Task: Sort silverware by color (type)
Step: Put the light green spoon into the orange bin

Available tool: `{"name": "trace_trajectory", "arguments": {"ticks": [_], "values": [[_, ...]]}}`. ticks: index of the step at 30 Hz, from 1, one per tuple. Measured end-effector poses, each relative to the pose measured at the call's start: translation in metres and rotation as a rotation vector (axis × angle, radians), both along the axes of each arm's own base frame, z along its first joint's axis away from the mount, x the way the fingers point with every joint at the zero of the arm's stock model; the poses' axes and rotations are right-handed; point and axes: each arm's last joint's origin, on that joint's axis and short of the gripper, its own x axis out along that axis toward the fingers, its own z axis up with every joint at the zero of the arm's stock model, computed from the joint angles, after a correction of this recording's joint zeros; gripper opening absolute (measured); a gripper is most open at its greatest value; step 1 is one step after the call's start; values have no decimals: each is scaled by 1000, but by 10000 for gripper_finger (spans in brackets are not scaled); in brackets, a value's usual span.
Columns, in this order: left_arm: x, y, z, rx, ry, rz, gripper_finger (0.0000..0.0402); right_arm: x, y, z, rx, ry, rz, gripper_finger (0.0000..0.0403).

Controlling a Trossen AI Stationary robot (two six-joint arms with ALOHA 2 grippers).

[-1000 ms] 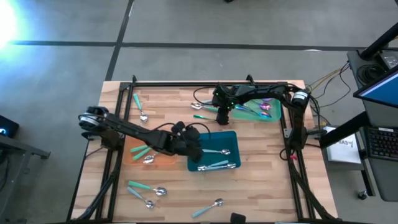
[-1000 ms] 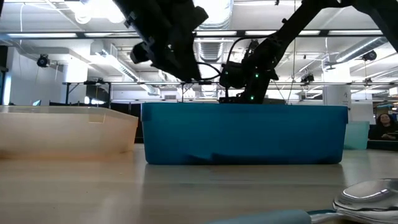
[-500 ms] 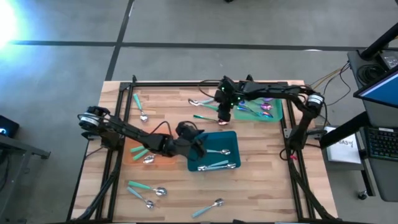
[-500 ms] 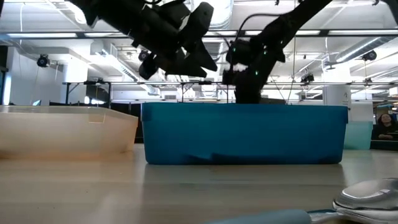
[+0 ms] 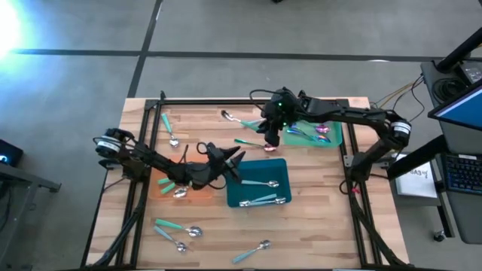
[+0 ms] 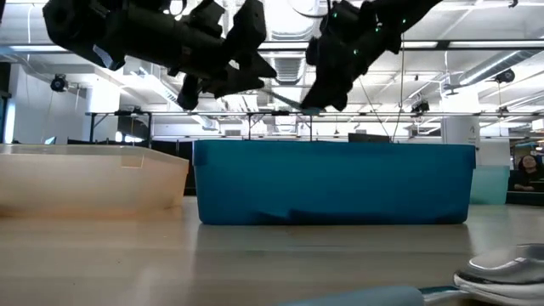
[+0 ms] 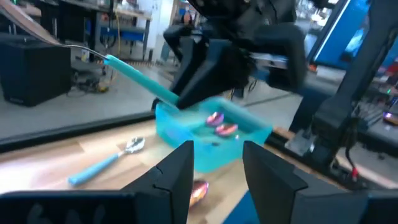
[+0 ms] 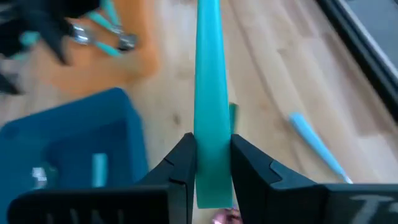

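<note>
My right gripper (image 5: 271, 138) (image 6: 319, 93) (image 8: 209, 168) hangs above the table between the blue tray (image 5: 280, 165) and the green tray (image 5: 335, 139), shut on a teal-handled piece of silverware (image 5: 247, 123) (image 6: 285, 100) (image 7: 140, 79). My left gripper (image 5: 233, 162) (image 6: 255, 64) (image 7: 217, 168) is open and empty, in the air over the gap between the orange tray (image 5: 197, 197) and the blue tray. The blue tray holds teal-handled pieces (image 5: 262, 199), the orange tray teal ones (image 5: 172, 183), and the green tray purple ones (image 5: 321, 129). My right gripper pinches the teal handle (image 8: 208, 118) between its two fingers (image 8: 183, 165), near the handle's free end, coming from above. The piece is lifted clear and lies roughly level. Its silver head (image 5: 226, 115) points toward the table's far left.
More silverware lies loose on the wood: one piece by the far left (image 5: 169, 132), a pair near the left front (image 5: 177, 229), one at the front (image 5: 256, 248), a teal one (image 5: 247, 141) and a purple spoon (image 5: 269, 148) under the right gripper. A dark frame rims the table.
My right gripper has risen, carrying the teal-handled piece up off the table; its silver head has swung toward the far left. My left gripper has moved slightly toward the table's far side and risen.
</note>
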Motion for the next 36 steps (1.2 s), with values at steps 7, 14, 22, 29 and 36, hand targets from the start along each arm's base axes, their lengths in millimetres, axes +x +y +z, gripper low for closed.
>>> {"name": "trace_trajectory", "arguments": {"ticks": [7, 14, 22, 29, 36], "values": [[3, 11, 5, 40, -5, 33, 146, 9, 29, 7, 35, -45, 116, 64], [4, 13, 9, 62, 2, 82, 187, 11, 40, 13, 31, -67, 155, 64], [11, 13, 26, 88, -38, 139, 198, 12, 43, 15, 30, -93, 176, 64], [19, 15, 47, 169, 8, 240, 194, 17, 46, 21, 16, -157, 202, 64], [19, 17, 49, 173, 25, 291, 135, 21, 45, 27, -20, -235, 201, 64]]}}
